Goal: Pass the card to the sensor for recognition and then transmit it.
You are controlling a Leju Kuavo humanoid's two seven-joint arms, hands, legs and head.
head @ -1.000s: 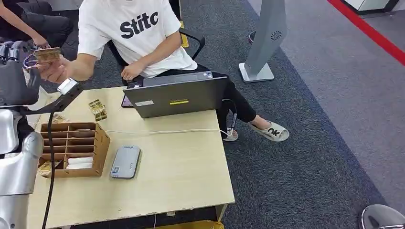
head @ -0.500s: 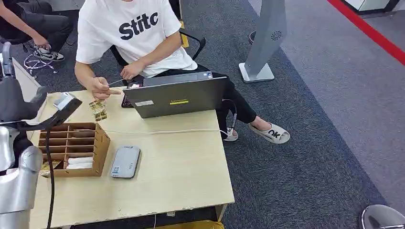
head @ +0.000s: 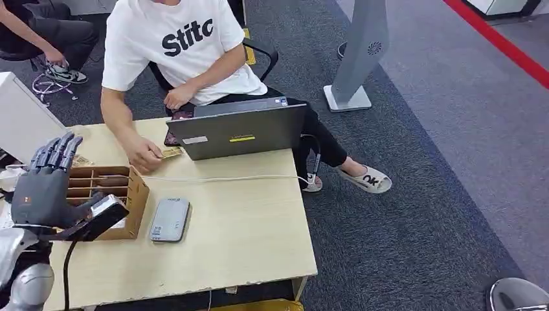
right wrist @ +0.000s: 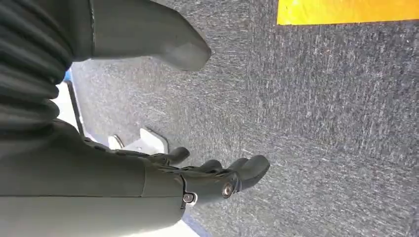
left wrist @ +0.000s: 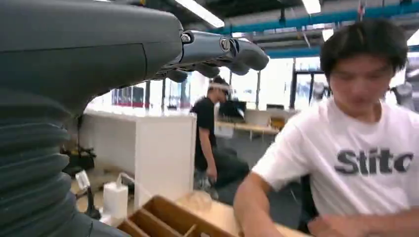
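Observation:
A gold card (head: 171, 152) lies flat on the table by the laptop, pinched by the hand (head: 144, 153) of a person in a white shirt. The grey sensor pad (head: 170, 219) lies on the table right of the wooden card box (head: 110, 183). My left hand (head: 46, 186) hovers over the box's left side, fingers apart and straight, holding nothing; in the left wrist view its fingers (left wrist: 225, 49) reach out above the box (left wrist: 165, 220). My right hand (right wrist: 212, 177) hangs over the carpet, fingers loosely apart and empty.
An open grey laptop (head: 238, 131) stands at the table's far edge, with a white cable (head: 220, 177) running across the top. A white cabinet (head: 22, 120) stands at the left. A second person (head: 45, 29) sits at the far left. A grey stand (head: 353, 71) is on the carpet.
My left hand has dropped from high at the far left to just above the box, with no card. The person took the card and brought it down to the table beside the laptop.

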